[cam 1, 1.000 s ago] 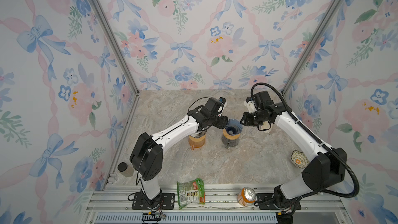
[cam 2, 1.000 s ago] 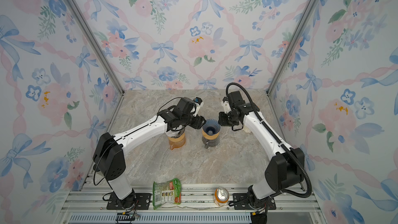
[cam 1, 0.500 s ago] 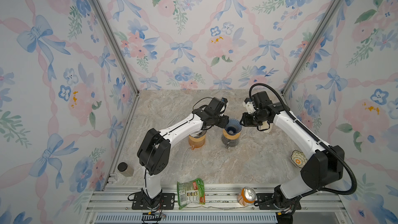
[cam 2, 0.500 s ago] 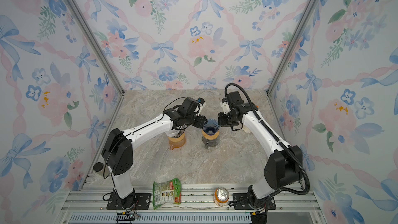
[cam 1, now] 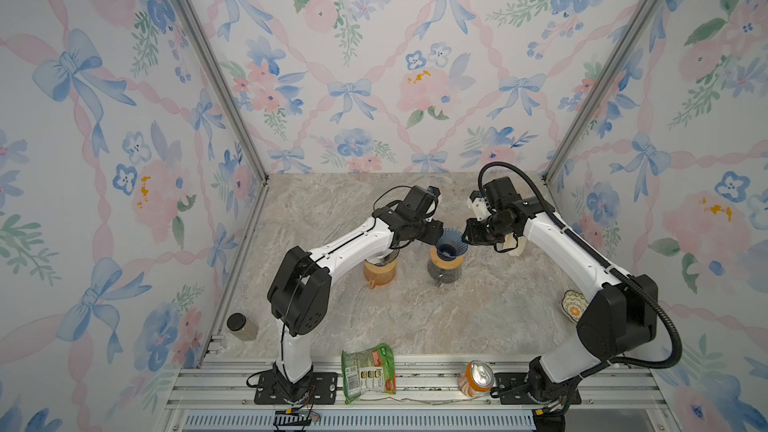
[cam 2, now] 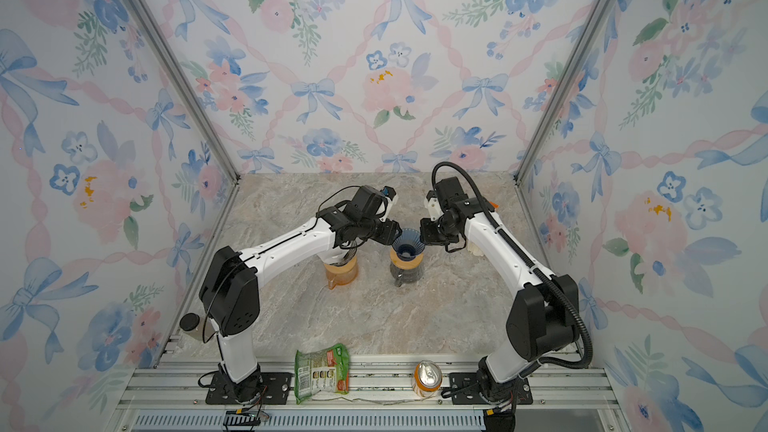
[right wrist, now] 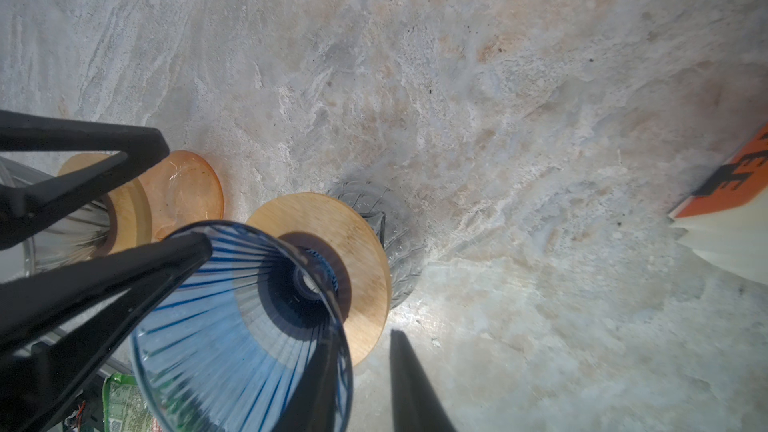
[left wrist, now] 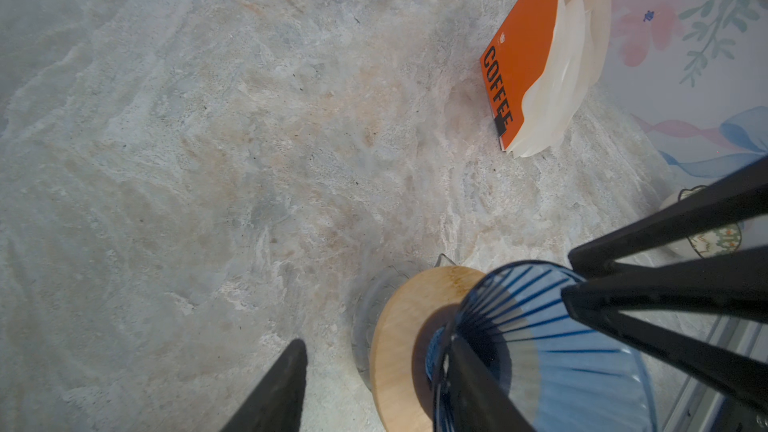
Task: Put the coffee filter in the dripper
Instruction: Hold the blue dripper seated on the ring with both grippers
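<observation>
The blue ribbed glass dripper [cam 1: 451,241] [cam 2: 407,243] stands on a wood-collared glass carafe [cam 1: 444,274] at mid-table. My left gripper [cam 1: 436,231] [left wrist: 376,347] is open and straddles the rim, one finger inside the cone and one outside. On the opposite side, my right gripper [cam 1: 467,236] [right wrist: 361,330] also stands open across the rim, holding nothing. The coffee filters [left wrist: 557,76] are a white stack in an orange "COFFEE" sleeve [right wrist: 731,184] on the table beyond the dripper. In both top views my right arm largely hides them. Only blue glass shows inside the cone.
A clear dripper on an orange carafe [cam 1: 379,272] [right wrist: 183,197] stands just left of the blue one, under my left arm. A patterned dish [cam 1: 572,305] sits at the right. A green snack bag [cam 1: 368,371], a can [cam 1: 476,380] and a dark-lidded jar [cam 1: 241,326] line the front.
My left arm's elbow has swung slightly rightward and its jaws have narrowed a little at the dripper's rim. My right gripper has hardly moved.
</observation>
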Robot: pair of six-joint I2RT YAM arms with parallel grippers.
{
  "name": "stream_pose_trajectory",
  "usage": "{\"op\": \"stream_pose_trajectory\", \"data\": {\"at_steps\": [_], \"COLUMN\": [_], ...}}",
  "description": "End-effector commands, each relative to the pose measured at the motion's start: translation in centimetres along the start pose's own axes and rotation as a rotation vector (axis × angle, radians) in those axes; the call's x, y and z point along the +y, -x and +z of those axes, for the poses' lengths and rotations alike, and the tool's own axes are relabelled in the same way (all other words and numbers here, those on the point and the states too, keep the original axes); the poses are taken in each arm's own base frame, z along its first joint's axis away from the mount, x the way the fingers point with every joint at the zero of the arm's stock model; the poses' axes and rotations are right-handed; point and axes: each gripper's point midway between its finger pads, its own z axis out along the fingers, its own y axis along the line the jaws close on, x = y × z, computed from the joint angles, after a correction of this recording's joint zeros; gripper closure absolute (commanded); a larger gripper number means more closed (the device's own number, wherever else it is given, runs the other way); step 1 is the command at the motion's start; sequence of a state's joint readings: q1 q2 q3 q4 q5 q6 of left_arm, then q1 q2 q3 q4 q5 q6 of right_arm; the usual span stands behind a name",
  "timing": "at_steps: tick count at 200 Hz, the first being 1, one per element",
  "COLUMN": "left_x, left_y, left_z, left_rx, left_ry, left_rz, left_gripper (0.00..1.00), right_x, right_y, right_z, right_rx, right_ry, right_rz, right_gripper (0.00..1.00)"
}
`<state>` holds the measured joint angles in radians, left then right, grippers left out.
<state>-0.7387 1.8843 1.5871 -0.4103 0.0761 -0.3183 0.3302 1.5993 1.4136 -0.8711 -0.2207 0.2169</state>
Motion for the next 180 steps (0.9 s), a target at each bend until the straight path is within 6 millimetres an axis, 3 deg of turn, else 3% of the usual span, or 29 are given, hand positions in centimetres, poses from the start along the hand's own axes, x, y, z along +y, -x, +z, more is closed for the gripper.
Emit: {"op": "stream_pose_trajectory", "data": {"at_steps": [1, 46, 88, 180], "left_x": [-0.1, -0.1, 0.1, 0.0], "left_y": [0.4, 0.1, -0.7, -0.8], "left_z": [-0.9, -1.6, -1.5, -1.1], "left_rx": [-0.01, -0.012, 0.004, 0.012], "left_ry": [-0.013, -0.019, -0.015, -0.019], "left_rz": [-0.015, -0.021, -0.044, -0.058], "left_gripper": [0.44, 0.48, 0.53, 0.67], "right_x": [1.0, 1.3, 0.9, 0.8], "right_y": [1.0, 0.7, -0.5, -0.6], "right_z": [-0.7, -1.7, -1.0, -0.6], "right_rx": [-0.032, -0.052, -0.028, -0.032], "right_ry": [0.038, 0.05, 0.052, 0.056], "right_rz": [0.0, 0.003, 0.031, 0.049], "right_gripper": [0.75, 0.76, 0.79, 0.86]}}
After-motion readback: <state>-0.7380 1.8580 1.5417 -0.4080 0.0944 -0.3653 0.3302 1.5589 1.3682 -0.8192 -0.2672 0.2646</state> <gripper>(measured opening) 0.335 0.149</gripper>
